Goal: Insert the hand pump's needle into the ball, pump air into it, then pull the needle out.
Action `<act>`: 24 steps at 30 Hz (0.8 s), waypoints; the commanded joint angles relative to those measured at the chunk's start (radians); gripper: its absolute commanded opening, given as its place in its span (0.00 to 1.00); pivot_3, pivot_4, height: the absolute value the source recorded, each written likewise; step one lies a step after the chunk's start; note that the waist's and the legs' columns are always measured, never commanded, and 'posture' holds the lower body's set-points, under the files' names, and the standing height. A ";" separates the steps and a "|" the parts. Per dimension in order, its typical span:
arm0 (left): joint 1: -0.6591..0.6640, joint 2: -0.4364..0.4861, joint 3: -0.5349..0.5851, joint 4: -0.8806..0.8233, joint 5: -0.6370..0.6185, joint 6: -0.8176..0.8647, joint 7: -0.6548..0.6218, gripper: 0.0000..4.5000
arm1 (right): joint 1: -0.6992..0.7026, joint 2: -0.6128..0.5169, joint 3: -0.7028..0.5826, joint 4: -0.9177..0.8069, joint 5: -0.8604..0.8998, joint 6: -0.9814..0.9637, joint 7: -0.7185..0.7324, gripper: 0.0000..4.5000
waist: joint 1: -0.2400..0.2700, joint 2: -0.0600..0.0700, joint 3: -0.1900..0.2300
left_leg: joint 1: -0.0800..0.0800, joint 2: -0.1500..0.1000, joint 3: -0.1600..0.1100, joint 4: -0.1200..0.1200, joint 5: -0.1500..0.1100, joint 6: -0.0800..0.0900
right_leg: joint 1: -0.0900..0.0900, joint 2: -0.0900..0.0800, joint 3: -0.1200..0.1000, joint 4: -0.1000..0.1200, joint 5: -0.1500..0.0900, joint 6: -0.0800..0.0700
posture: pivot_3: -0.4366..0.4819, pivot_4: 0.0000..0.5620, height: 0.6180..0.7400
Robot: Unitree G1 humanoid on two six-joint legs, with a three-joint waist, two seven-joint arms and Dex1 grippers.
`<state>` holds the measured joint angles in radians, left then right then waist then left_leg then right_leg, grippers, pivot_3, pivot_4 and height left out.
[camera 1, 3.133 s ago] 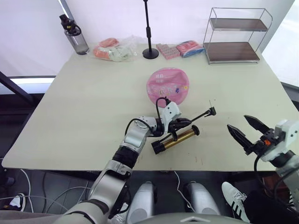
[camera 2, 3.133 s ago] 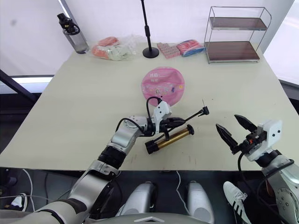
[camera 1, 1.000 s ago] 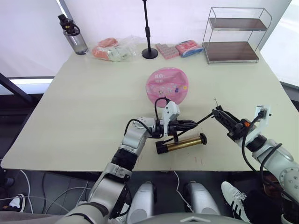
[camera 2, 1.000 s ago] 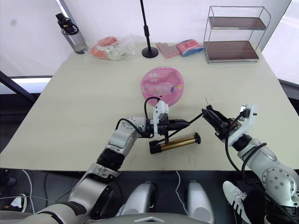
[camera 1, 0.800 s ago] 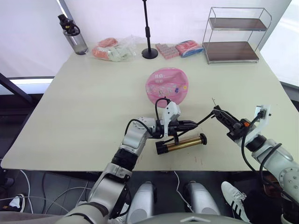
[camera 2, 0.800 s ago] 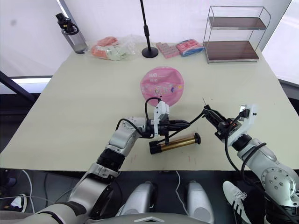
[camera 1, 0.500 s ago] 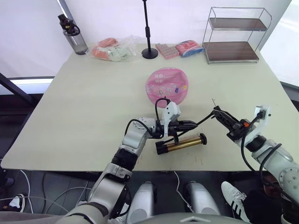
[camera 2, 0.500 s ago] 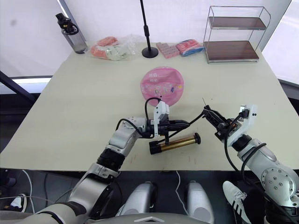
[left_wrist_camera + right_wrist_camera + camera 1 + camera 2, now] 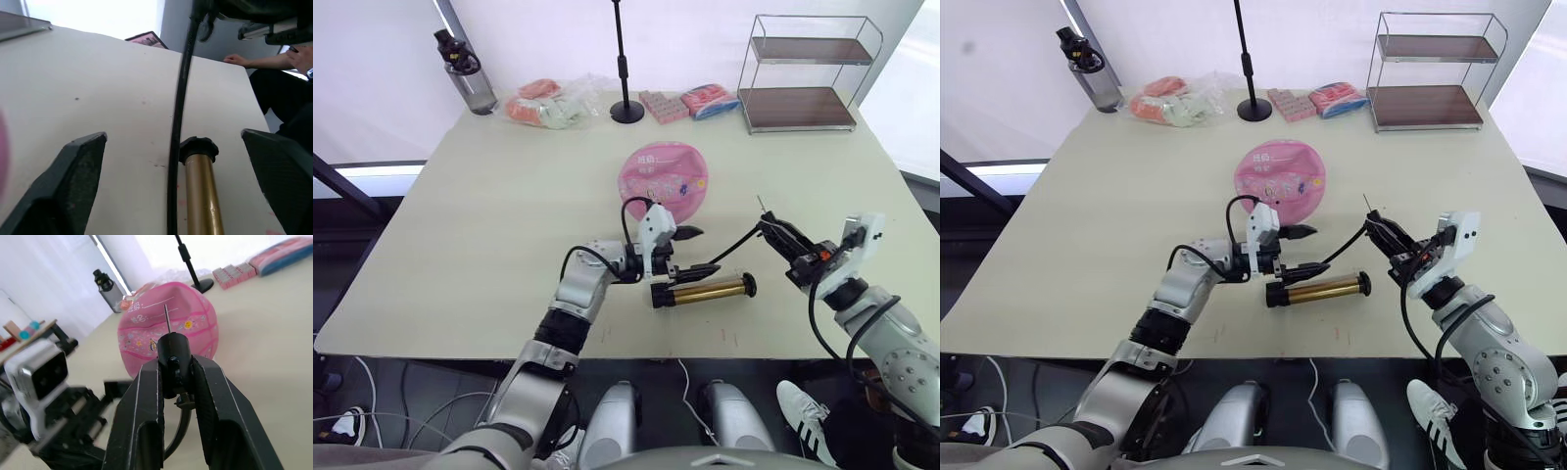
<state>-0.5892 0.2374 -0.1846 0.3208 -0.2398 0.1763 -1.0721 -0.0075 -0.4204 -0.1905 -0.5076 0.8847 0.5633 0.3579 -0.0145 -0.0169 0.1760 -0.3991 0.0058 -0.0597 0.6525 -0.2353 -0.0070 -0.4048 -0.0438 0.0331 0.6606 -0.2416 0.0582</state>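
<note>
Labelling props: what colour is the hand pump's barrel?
Shiny gold-bronze with black end caps; clearest in the left eye view.

- Setting: lab or test room with white walls.
- Fittings: plain beige table (image 9: pixel 509 215), stand pole (image 9: pixel 624 61), wire shelf rack (image 9: pixel 803 73).
- Floor: loose cables (image 9: pixel 372 392).

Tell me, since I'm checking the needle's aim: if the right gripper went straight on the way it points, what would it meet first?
Probably the ball: in the right wrist view the needle, clamped in the right gripper, lines up with its pink face, with bare table between. Exact depth is unclear.
</note>
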 commanded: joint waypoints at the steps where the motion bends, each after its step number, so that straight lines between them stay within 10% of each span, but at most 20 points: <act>1: -0.043 0.034 0.055 -0.055 -0.029 -0.019 0.005 1.00 | 0.005 -0.022 0.030 -0.043 -0.108 -0.108 0.086 0.07 | 0.000 0.000 0.000 | 0.000 0.000 0.000 0.000 0.000 0.000 | 0.000 0.000 0.000 0.000 0.000 0.000 | 0.48 0.27 0.93; 12: -0.208 0.256 0.166 0.013 -0.013 -0.001 0.033 1.00 | 0.028 -0.121 0.049 -0.044 -0.302 -0.263 0.257 0.07 | 0.000 0.000 0.001 | 0.000 0.000 -0.001 0.000 0.000 0.000 | 0.000 0.000 -0.001 0.000 0.000 0.000 | 0.48 0.27 0.93; 24: -0.406 0.285 0.203 0.425 0.054 -0.103 0.072 1.00 | 0.016 -0.115 0.069 -0.016 -0.394 -0.350 0.314 0.07 | 0.000 -0.003 0.002 | -0.001 0.000 -0.001 0.000 0.000 0.000 | 0.000 0.000 -0.002 0.000 0.000 0.000 | 0.48 0.27 0.93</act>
<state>-0.9585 0.5182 -0.0079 0.7092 -0.1899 0.1113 -1.0061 0.0187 -0.5380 -0.1151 -0.5074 0.4978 0.2471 0.6690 -0.0145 -0.0196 0.1782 -0.3997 0.0057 -0.0609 0.6523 -0.2353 -0.0071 -0.4048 -0.0437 0.0311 0.6604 -0.2416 0.0582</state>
